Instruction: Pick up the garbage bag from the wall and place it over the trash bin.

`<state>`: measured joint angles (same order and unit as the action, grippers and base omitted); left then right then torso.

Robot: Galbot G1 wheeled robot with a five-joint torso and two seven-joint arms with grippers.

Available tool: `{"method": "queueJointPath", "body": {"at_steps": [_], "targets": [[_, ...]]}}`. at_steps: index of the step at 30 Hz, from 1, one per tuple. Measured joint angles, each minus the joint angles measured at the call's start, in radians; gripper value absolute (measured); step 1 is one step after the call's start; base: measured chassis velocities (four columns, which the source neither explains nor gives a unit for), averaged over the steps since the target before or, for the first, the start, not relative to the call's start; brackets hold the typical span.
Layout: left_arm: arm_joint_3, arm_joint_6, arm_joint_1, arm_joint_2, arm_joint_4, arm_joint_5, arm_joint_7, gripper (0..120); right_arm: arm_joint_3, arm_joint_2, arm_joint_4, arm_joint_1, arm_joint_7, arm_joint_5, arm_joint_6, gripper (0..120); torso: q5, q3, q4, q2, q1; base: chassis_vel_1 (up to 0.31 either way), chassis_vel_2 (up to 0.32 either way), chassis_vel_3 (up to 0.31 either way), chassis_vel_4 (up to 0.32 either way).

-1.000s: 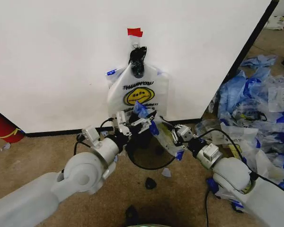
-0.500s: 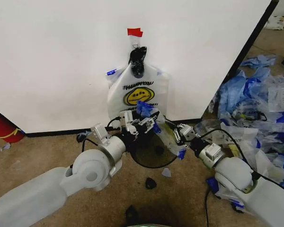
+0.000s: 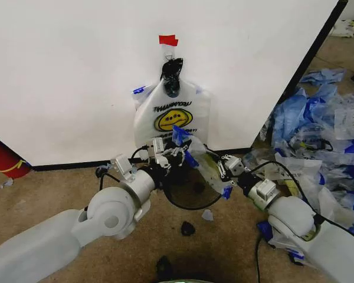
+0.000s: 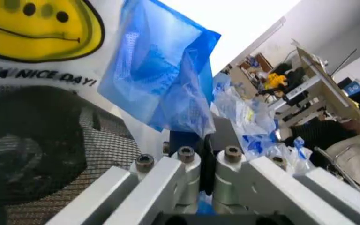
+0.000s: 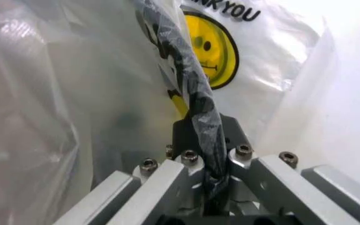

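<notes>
A thin translucent garbage bag (image 3: 202,164) with blue edges is stretched between my two grippers just above the round black mesh trash bin (image 3: 189,191). My left gripper (image 3: 177,153) is shut on its bunched blue edge (image 4: 161,79) at the bin's far rim, close to the wall (image 3: 76,71). On the bin's right side, my right gripper (image 3: 220,170) is shut on a twisted strip of the same bag (image 5: 196,93). A second bag with a yellow smiley face (image 3: 173,119) hangs on the wall under a piece of red tape (image 3: 168,40). The mesh of the bin (image 4: 73,154) shows beside the left fingers.
A big heap of blue-and-white bags (image 3: 324,130) covers the floor at the right, past the wall's black edge strip (image 3: 310,59). A red cylinder (image 3: 3,159) stands at the far left. Small black scraps (image 3: 187,228) lie on the carpet in front of the bin.
My left gripper has just closed on the blue edge over the bin's far rim. The right gripper has shifted only slightly.
</notes>
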<state>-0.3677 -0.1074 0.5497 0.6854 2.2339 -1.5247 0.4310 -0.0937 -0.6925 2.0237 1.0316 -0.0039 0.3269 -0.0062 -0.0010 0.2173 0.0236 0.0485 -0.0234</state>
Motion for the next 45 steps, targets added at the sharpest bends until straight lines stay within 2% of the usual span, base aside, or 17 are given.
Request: {"method": "queueJointPath", "body": {"at_steps": [16,27,32,36,40,45], "targets": [[0.063,-0.001,0.062,-0.015,0.018,0.015,-0.002,0,-0.065,-0.005,-0.031,0.011,0.000,0.026,0.022,0,0.0000,0.000,-0.0001,0.000,0.000,0.000,0.000,0.000,0.000],[0.098,0.000,0.083,-0.028,0.023,0.016,-0.008,0,-0.068,-0.006,-0.027,0.019,0.004,0.037,0.025,0,0.0000,0.000,0.0000,0.000,0.000,0.000,0.000,0.000,0.000],[0.124,0.000,0.100,-0.040,0.023,0.016,-0.022,0,-0.086,0.003,-0.016,0.024,-0.003,0.113,0.024,0,0.0000,0.000,0.0000,0.000,0.000,0.000,0.000,0.000,0.000],[0.199,0.000,0.168,-0.059,0.025,0.017,-0.040,0,-0.112,0.034,0.006,0.024,-0.031,0.302,0.014,0,-0.0001,0.000,0.0002,0.000,0.000,0.000,0.000,0.000,0.000],[0.243,0.000,0.222,-0.066,0.030,0.020,-0.055,0,-0.119,0.048,0.017,0.023,-0.040,0.371,0.008,0,-0.0004,0.000,-0.0004,0.000,0.000,0.000,0.000,0.000,0.000],[0.265,0.000,0.254,-0.069,0.038,0.026,-0.062,0,-0.123,0.059,0.020,0.023,-0.043,0.413,0.004,0,0.0001,0.000,0.0002,0.000,0.000,0.000,0.000,0.000,0.000]]}}
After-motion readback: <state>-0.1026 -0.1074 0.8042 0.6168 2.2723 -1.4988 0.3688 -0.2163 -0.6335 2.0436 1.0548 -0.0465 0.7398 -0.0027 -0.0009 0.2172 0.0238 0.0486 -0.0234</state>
